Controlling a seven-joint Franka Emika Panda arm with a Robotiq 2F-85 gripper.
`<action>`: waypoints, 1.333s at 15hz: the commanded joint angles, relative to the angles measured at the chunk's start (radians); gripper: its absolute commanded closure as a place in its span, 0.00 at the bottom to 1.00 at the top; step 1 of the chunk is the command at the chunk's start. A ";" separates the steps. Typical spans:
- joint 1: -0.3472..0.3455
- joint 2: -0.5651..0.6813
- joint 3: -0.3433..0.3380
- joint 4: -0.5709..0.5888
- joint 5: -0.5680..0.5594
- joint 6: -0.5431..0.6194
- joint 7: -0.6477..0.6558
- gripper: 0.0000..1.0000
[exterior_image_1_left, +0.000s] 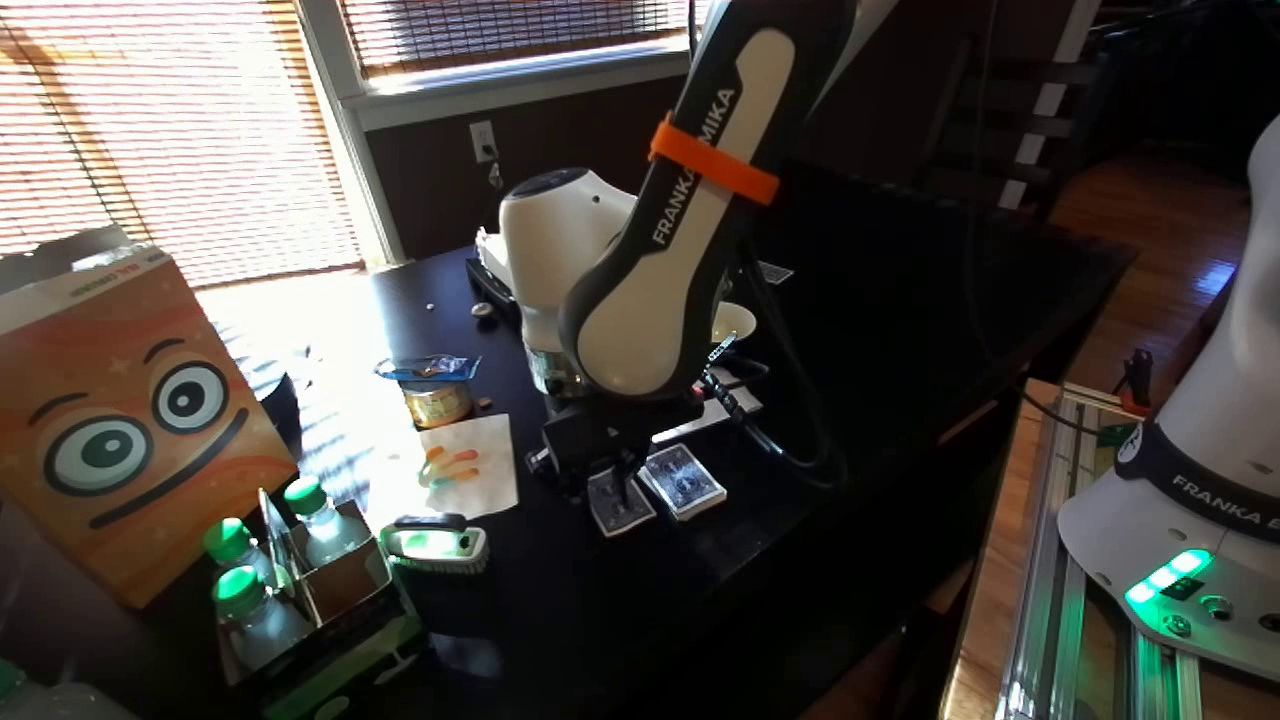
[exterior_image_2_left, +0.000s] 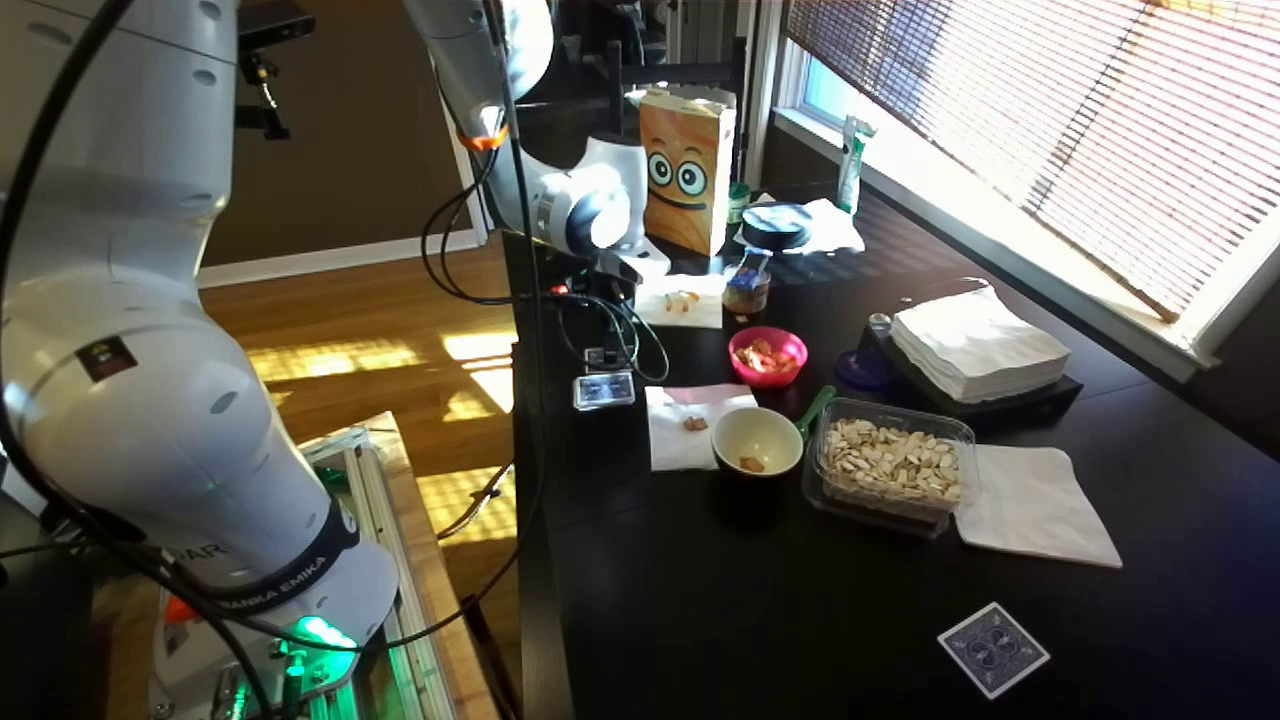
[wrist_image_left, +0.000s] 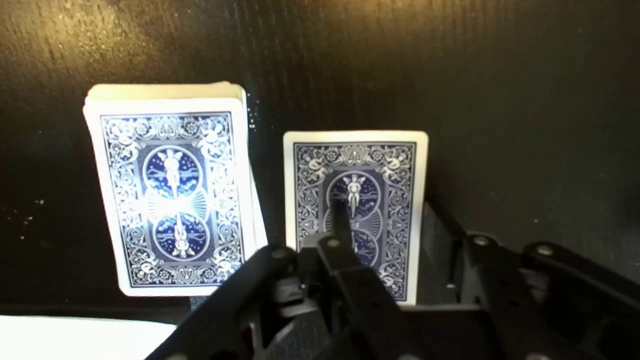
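Lying on the black wooden table (wrist_image_left: 515, 100), one blue-and-white rectangular paper card (wrist_image_left: 365, 200) runs longways top to bottom in the wrist view. The black gripper (wrist_image_left: 392, 230) is partly wide, one finger (wrist_image_left: 357, 285) over the card.

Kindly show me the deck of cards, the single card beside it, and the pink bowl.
Deck of cards (wrist_image_left: 175, 197): wrist view, middle of its upper face.
Single card (wrist_image_left: 381, 202): wrist view, on its patterned back.
Pink bowl (exterior_image_2_left: 768, 381): in an exterior view, on its outer wall.

Home dining room — blinds (exterior_image_2_left: 1080, 130), napkins (exterior_image_2_left: 975, 345)
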 joint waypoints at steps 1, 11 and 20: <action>0.024 -0.014 -0.025 -0.005 0.003 -0.006 0.018 0.27; 0.027 0.008 -0.022 0.011 0.013 -0.005 0.005 0.24; 0.022 0.023 0.001 0.024 0.029 0.004 -0.015 0.91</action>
